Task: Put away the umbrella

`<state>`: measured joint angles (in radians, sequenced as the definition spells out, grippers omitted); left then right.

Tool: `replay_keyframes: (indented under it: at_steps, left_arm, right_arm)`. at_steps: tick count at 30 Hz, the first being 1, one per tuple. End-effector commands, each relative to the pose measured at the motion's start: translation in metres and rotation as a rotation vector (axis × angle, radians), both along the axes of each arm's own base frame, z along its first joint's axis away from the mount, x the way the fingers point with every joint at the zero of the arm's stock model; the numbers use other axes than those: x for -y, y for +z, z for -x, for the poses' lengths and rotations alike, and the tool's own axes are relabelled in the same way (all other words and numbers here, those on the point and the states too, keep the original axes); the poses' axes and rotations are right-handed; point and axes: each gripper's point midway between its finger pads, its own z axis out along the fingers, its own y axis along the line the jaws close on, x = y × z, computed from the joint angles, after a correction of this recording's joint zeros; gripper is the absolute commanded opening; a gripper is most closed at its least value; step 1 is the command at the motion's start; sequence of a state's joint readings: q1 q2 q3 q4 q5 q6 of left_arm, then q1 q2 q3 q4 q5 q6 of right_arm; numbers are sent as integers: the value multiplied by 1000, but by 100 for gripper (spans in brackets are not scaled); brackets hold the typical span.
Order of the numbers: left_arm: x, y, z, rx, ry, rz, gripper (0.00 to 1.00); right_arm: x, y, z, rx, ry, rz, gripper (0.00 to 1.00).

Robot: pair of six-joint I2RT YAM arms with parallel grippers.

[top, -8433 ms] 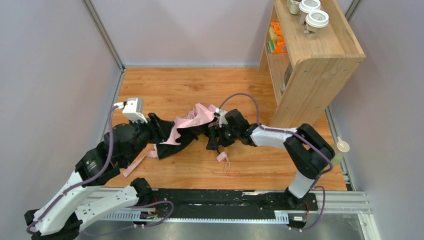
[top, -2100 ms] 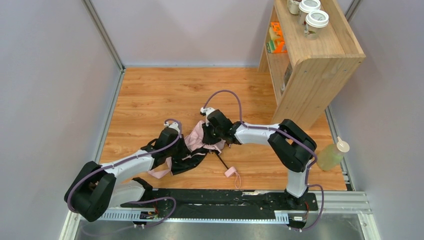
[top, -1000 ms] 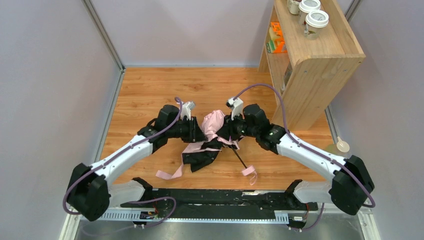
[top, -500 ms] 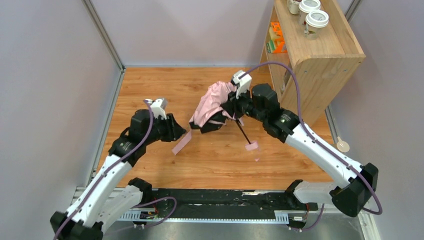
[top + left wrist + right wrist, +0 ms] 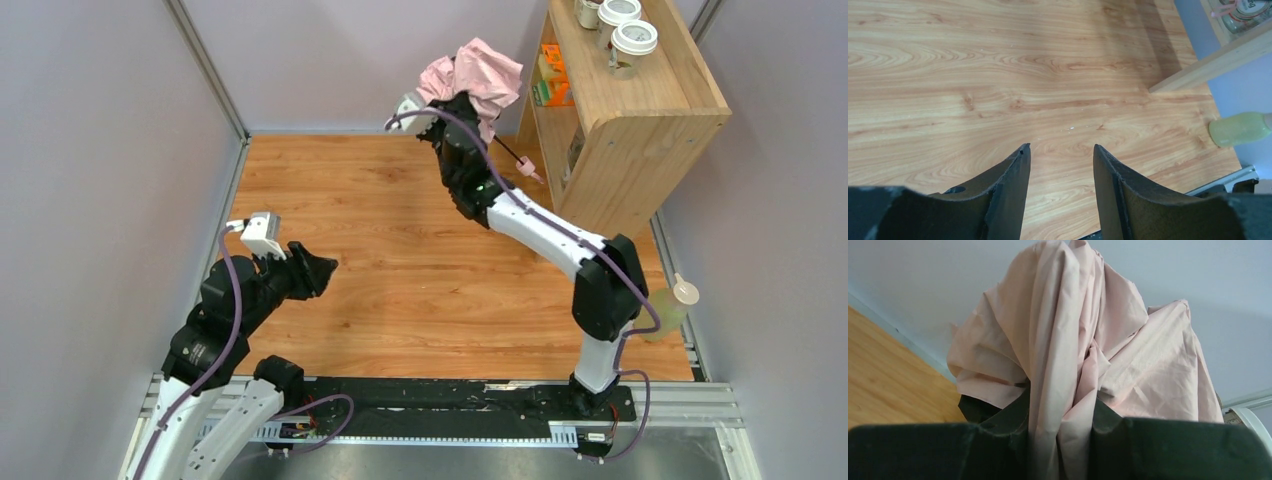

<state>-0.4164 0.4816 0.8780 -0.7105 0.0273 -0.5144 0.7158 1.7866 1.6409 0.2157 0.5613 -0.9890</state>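
The umbrella is a bunched pale pink canopy with black lining, held high at the back of the table, just left of the shelf. Its thin black shaft slants down right to the small pink handle. My right gripper is shut on the umbrella, with folds of pink fabric pinched between its black fingers; in the right wrist view the right gripper points sideways. My left gripper hangs over bare wood at the near left, well away from the umbrella. In the left wrist view the left gripper is open with nothing between its fingers.
A wooden shelf unit stands at the back right, with paper cups on top and an orange item inside. A pale green bottle sits by the right wall, and the bottle also shows past the shelf's foot.
The right arm has swung the umbrella up off the table and back toward the shelf. The left gripper has let go of the pink strap and pulled back to the near left.
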Motion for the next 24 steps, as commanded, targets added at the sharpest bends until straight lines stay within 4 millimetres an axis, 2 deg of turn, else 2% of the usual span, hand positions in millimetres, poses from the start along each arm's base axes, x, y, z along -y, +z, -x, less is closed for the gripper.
replay_keyframes:
  at_steps: [1,4,8,10,12,13,16,17,22,24]
  left_arm:
    - [-12,-10,4,-17,68,8,57]
    - [-15,-19,7,-32,100,48,56]
    - [-7,-42,11,-77,86,104,55]
    - [-1,-52,12,-104,68,127,54]
    - [5,-63,12,-142,54,149,52]
    - [7,-66,11,-152,50,157,51]
    - [15,-81,10,-200,47,202,47]
    - [15,-85,9,-215,63,218,46]
    - [20,-109,-4,-357,138,248,46]
    - [27,-121,-7,-458,156,250,47]
  right_arm:
    - [-14,-34,6,147,-98,326,0]
    - [-42,-130,33,9,16,369,0]
    - [-62,-259,89,-291,173,445,0]
    - [-63,-315,125,-470,250,489,0]
    - [-64,-354,164,-672,340,490,0]
    - [-56,-374,183,-787,361,503,0]
    - [-42,-419,231,-1057,420,502,0]
    - [-43,-427,246,-1137,446,501,0]
    - [-43,-448,296,-1497,445,428,0]
    - [-46,-450,301,-1564,441,369,0]
